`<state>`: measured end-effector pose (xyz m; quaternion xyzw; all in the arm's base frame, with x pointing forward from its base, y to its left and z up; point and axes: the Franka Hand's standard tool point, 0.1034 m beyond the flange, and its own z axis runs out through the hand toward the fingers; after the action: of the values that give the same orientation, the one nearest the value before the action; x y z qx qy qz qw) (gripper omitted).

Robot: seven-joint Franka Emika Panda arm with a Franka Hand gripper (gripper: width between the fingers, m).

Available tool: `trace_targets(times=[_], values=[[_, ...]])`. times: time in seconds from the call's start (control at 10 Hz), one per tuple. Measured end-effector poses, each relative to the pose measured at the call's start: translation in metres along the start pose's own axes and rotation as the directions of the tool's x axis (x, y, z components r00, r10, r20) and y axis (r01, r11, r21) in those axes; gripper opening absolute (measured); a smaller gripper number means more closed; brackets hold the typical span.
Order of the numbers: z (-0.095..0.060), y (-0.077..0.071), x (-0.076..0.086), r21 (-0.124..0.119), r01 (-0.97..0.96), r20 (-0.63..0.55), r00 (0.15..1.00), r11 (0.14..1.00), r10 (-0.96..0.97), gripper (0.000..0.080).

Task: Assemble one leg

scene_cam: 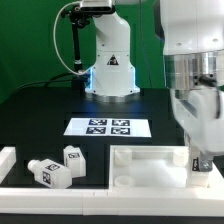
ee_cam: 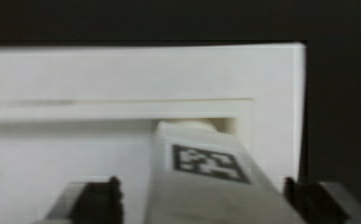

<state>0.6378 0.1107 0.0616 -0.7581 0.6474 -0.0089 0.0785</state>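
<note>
My gripper (ee_cam: 202, 205) is opening around a white leg (ee_cam: 209, 160) with a black-and-white tag. The leg stands between the dark fingers (ee_cam: 102, 200). Its far end sits on the large white panel (ee_cam: 88, 90), in the corner by the raised rim. In the exterior view my gripper (scene_cam: 203, 162) hangs low over the panel (scene_cam: 150, 160) at that view's right, and the hand mostly hides the leg. Two more legs (scene_cam: 47, 171) (scene_cam: 72, 157) lie on the black table at the exterior view's left.
The marker board (scene_cam: 109, 127) lies mid-table behind the panel. A white raised wall (scene_cam: 8, 160) runs along the exterior view's left and front edge. The arm's base (scene_cam: 110, 65) stands at the back.
</note>
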Motion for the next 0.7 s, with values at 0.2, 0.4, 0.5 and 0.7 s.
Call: trace_targets(times=[0.2,0.4,0.5,0.7], values=[[-0.0022,0.0024,-0.0004,0.016,0.37,-0.008,0.929,0.929,-0.37,0.0611],[-0.0026,0.0022,-0.0021,0.016,0.524,-0.01,0.851,0.851,-0.524,0.0647],[-0.0025,0.0022,-0.0017,0.014,0.569,-0.011,0.822,0.822,-0.569,0.0647],[-0.0027,0.002,-0.0002,-0.004,0.713,-0.019,0.701,0.701,-0.713,0.0649]])
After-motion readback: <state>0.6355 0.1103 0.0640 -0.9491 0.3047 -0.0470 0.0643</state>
